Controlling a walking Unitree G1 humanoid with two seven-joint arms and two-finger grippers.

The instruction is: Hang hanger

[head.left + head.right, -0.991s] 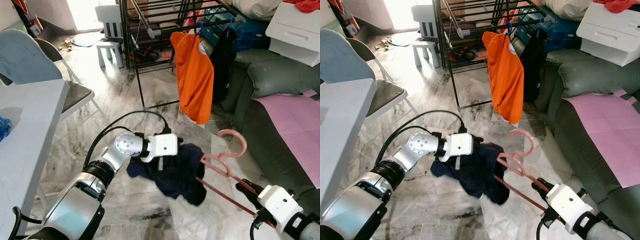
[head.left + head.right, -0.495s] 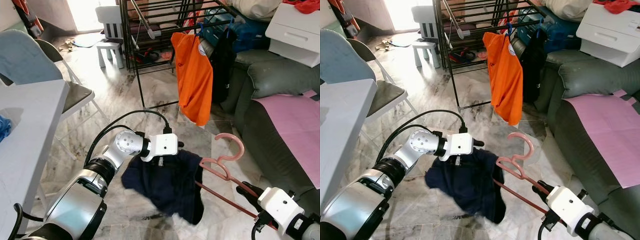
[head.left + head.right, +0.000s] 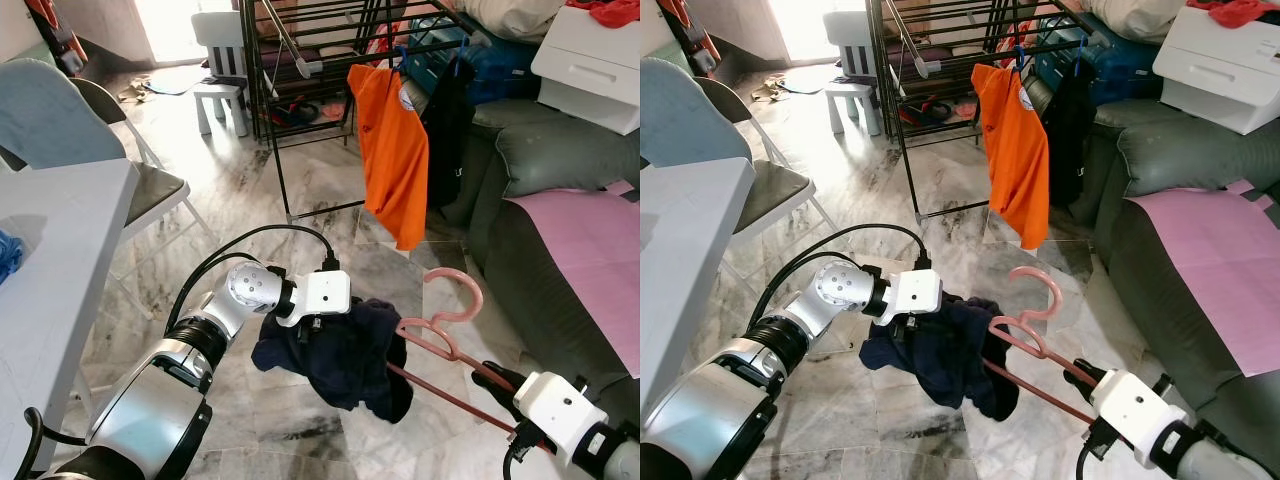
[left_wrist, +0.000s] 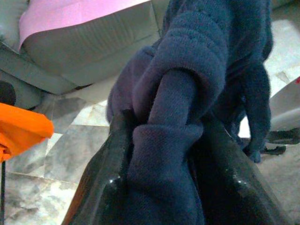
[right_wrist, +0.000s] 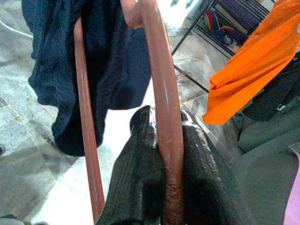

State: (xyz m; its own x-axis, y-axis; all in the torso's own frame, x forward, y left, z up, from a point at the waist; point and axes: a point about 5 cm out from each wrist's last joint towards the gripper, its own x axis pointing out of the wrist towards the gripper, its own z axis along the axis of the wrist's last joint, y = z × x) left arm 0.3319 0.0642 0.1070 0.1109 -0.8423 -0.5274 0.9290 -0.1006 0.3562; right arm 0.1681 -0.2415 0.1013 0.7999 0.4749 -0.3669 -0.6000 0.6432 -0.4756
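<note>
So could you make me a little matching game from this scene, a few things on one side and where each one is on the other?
Things:
1. pink hanger
2. navy garment
3. orange shirt
4. pink sheet

Places:
A. hanging on the black drying rack
B. spread over the green sofa
C. clamped between the fingers of the right gripper
D. bunched in the left gripper

Pairs: 1-C, 2-D, 3-A, 4-B
</note>
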